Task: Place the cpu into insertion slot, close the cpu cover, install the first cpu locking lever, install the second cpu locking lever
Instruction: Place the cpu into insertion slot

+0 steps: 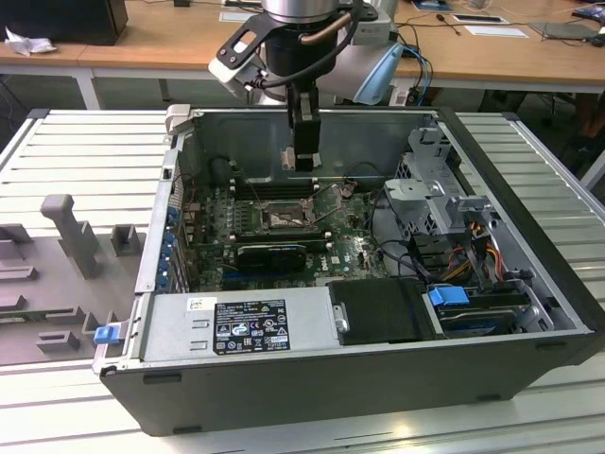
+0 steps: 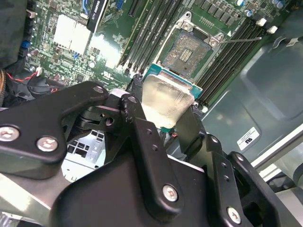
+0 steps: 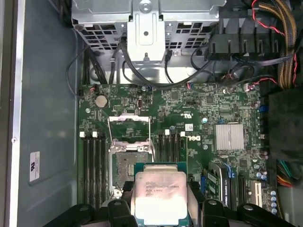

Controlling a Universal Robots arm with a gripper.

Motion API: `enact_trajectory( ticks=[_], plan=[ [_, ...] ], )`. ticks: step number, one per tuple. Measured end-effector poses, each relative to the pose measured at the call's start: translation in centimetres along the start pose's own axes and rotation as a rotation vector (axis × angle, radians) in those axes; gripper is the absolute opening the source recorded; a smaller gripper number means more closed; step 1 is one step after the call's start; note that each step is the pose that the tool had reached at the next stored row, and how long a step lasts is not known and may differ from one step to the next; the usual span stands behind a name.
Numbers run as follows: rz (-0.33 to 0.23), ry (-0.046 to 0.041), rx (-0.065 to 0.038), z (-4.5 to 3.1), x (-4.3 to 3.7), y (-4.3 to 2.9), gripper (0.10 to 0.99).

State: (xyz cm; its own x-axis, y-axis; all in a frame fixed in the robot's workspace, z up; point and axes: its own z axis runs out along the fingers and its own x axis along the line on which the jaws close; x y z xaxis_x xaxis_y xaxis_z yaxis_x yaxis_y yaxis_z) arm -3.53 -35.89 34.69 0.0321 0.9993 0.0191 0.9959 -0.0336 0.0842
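My gripper [image 3: 163,210] is shut on the cpu [image 3: 161,195], a flat square chip with a silvery top and a green rim, which hangs above the motherboard. The second wrist view has the cpu [image 2: 166,101] clamped between the black fingers [image 2: 135,111]. The insertion slot [image 3: 125,168] lies open just beside and below the chip, its dull metallic centre bare, also seen as the insertion slot [image 2: 189,49]. The cpu cover [image 3: 129,117] is flipped up off the socket. In the exterior view the gripper [image 1: 302,161] hovers inside the case, behind the insertion slot [image 1: 284,218].
Black memory slots [image 3: 92,165] flank the socket on both sides. A silver heatsink [image 3: 229,137], a metal drive cage [image 3: 146,28] and loose cables [image 3: 208,66] crowd the board. A long black card [image 1: 274,253] and the power supply [image 1: 236,326] lie towards the case's front. Grey fixtures [image 1: 71,232] stand on the exterior view's left.
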Motion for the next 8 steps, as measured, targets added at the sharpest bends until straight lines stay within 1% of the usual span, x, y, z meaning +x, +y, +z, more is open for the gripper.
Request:
enact_trajectory(
  ticks=[8],
  plan=[
    [0.051, -0.0043, -0.001, 0.0, 0.0, 0.0, 0.525]
  ],
)
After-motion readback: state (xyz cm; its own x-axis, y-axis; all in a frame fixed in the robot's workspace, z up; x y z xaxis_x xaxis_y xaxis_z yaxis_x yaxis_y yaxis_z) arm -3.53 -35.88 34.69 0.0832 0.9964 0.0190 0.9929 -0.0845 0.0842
